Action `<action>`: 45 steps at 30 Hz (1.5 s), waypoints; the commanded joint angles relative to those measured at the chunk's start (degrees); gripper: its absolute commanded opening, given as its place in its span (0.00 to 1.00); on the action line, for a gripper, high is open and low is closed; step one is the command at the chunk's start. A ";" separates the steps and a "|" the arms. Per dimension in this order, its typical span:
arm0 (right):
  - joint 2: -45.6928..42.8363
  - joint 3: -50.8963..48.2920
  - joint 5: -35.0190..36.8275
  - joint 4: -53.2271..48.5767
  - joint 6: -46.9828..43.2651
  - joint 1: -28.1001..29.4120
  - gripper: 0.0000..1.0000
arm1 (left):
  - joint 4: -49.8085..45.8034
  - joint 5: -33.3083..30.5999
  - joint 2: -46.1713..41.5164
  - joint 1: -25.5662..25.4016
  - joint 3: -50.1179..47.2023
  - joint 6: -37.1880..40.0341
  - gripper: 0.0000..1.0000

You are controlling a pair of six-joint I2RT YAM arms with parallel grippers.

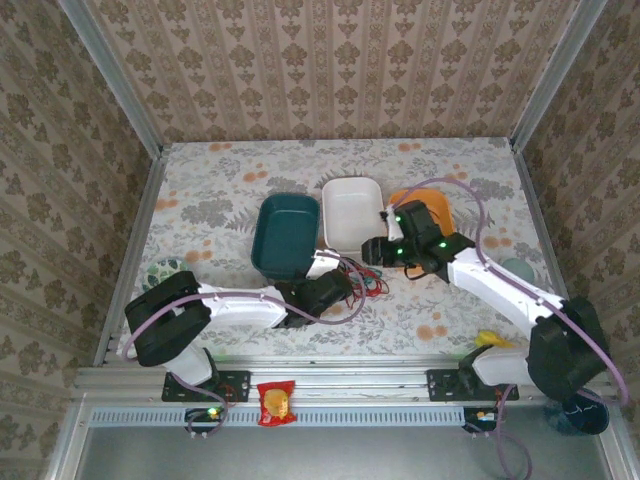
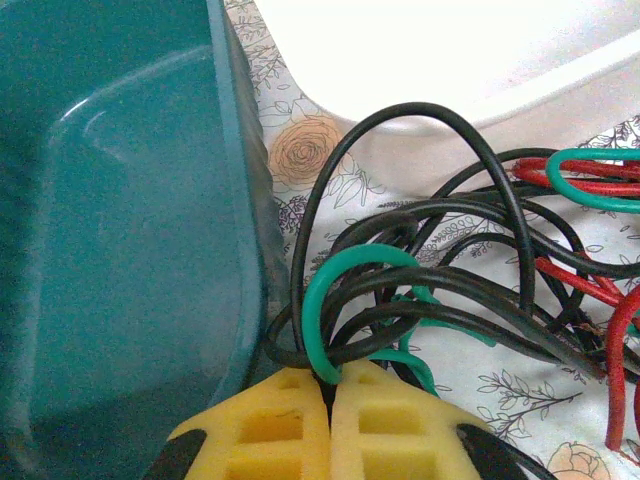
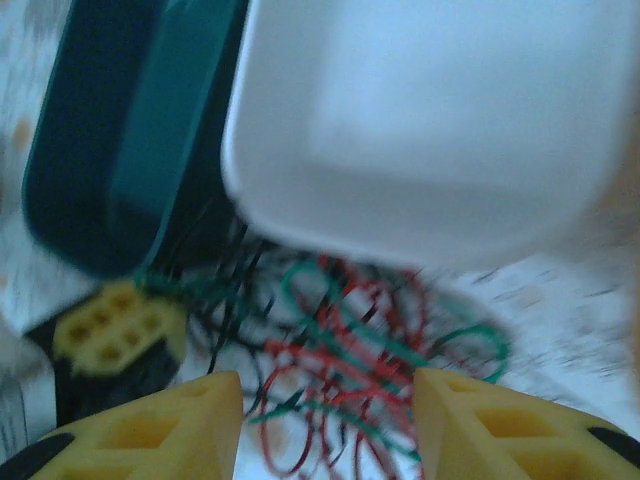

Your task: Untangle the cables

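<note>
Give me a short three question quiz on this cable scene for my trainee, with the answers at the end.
1. True or false: the left hand is shut on green and black strands of the cables.
2. In the top view, what sits directly left of the white tub? A) the teal tub B) a blue kettle C) a red cup
3. Is the right hand, facing the tangle, open or shut?
Key: 1 true; 2 A; 3 open.
</note>
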 commanded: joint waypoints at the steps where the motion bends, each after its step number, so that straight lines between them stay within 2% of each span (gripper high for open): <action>1: 3.57 1.21 -5.35 -6.61 -4.34 2.30 0.49 | 1.51 -1.12 -2.28 -0.43 -0.86 1.03 0.00; 3: 5.52 2.18 -1.69 -9.84 -4.51 2.95 0.48 | 0.90 -1.41 -2.18 -0.43 -0.69 0.60 0.00; 7: 1.46 -0.79 3.32 -11.89 -4.15 3.08 0.44 | 0.67 -1.44 -2.18 -0.43 -0.60 0.50 0.00; 14: 0.58 -3.48 1.30 -12.35 -3.95 3.08 0.36 | 0.62 -1.52 -1.94 -0.43 -0.44 0.55 0.00; 24: 5.81 -3.36 0.27 -10.81 -4.66 3.08 0.34 | 0.38 -1.61 -1.70 -0.52 -0.34 0.48 0.00; 33: 4.35 -3.26 2.98 -10.80 -4.25 3.00 0.08 | 0.27 -1.44 -1.27 -0.52 -0.16 0.68 0.00; 35: 2.69 -3.26 3.86 -10.84 -4.32 2.95 0.06 | 0.23 -1.51 -1.22 -0.52 -0.15 0.68 0.00; 38: -0.20 -3.18 7.30 -10.88 -3.94 2.91 0.05 | 0.06 -1.59 -1.00 -0.52 -0.16 0.58 0.00; 45: -6.88 -1.27 21.84 -13.30 -2.88 2.91 0.01 | -3.49 -2.88 0.27 -0.34 1.29 -1.13 0.00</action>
